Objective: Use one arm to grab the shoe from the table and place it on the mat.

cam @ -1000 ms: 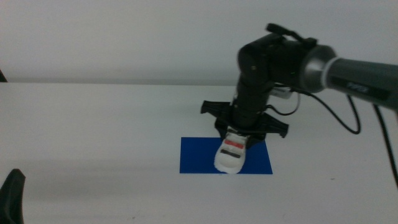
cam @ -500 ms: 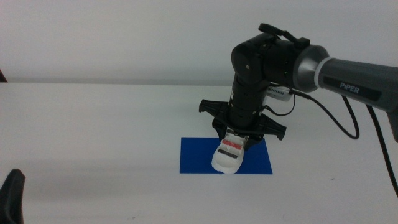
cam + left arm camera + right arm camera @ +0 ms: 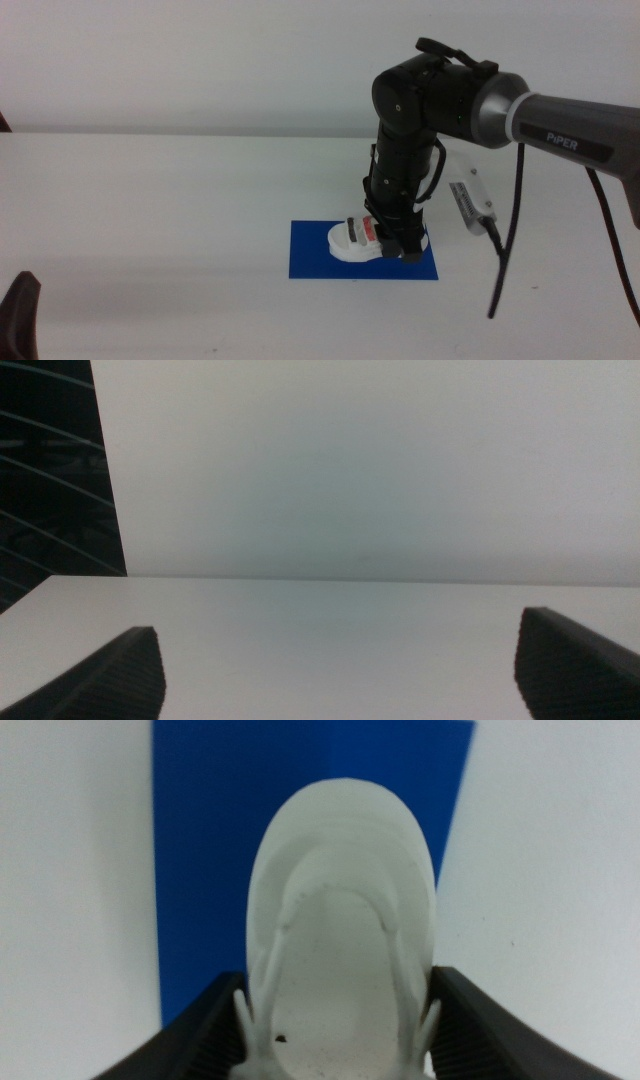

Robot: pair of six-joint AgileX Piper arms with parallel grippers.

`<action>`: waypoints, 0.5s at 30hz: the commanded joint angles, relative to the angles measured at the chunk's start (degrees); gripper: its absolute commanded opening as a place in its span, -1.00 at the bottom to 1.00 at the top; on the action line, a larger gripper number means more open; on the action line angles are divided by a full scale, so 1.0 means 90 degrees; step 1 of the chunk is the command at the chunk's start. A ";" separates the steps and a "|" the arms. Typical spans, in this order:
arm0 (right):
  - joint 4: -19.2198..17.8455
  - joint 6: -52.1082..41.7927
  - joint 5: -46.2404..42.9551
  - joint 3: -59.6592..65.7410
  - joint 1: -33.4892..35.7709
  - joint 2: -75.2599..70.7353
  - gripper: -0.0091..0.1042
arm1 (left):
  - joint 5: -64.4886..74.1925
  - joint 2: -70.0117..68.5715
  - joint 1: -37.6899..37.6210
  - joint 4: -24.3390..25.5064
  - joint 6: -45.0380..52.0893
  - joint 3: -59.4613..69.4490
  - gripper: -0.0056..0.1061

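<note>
The right gripper (image 3: pixel 400 243) is closed on the shoe (image 3: pixel 357 240): in the right wrist view we see its two dark jaws pressed against either side of the shoe's middle, with the white sole running straight away from the gripper (image 3: pixel 340 1040) over the mat (image 3: pixel 210 840). In the middle view we locate the shoe over the middle of the mat (image 3: pixel 310 260), low and, by our reading, at or just above its surface; we cannot confirm contact. The shoe's long axis runs along the mat's longer side, toe away from the gripper, middle between the jaws. The relation that governs the next move is therefore vertical: the shoe lies directly ahead of the jaws and above the target, so we judge that a release followed by a straight lift should suffice, with no sideways correction. The arm (image 3: pixel 430 110) enters from the right, forearm near horizontal, wrist link dropped steeply toward the table (image 3: pixel 150 220). The left gripper (image 3: pixel 340 680) waits near the table edge, jaws wide apart and holding nothing.
</note>
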 commanded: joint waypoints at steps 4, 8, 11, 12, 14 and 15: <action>-0.0001 0.0463 0.0294 -0.0046 -0.0012 0.0001 -0.82 | -0.0107 -0.0261 0.0012 -0.0003 -0.0038 0.0271 0.78; -0.0133 0.0463 0.0322 -0.0046 -0.0012 0.0224 -0.82 | -0.0107 -0.0261 0.0012 -0.0003 -0.0038 0.0271 0.78; -0.0232 0.0463 0.0249 -0.0046 -0.0012 0.0249 -0.82 | -0.0107 -0.0261 0.0012 -0.0003 -0.0038 0.0271 0.78; -0.0262 0.0463 0.0204 -0.0046 -0.0012 0.0265 -0.82 | -0.0107 -0.0261 0.0012 -0.0003 -0.0038 0.0271 0.78; -0.0274 0.0463 0.0161 -0.0046 -0.0012 0.0291 -0.81 | -0.0107 -0.0261 0.0012 -0.0003 -0.0038 0.0271 0.78; -0.0274 0.0463 0.0145 -0.0046 -0.0012 0.0305 -0.81 | -0.0107 -0.0261 0.0012 -0.0003 -0.0038 0.0271 0.78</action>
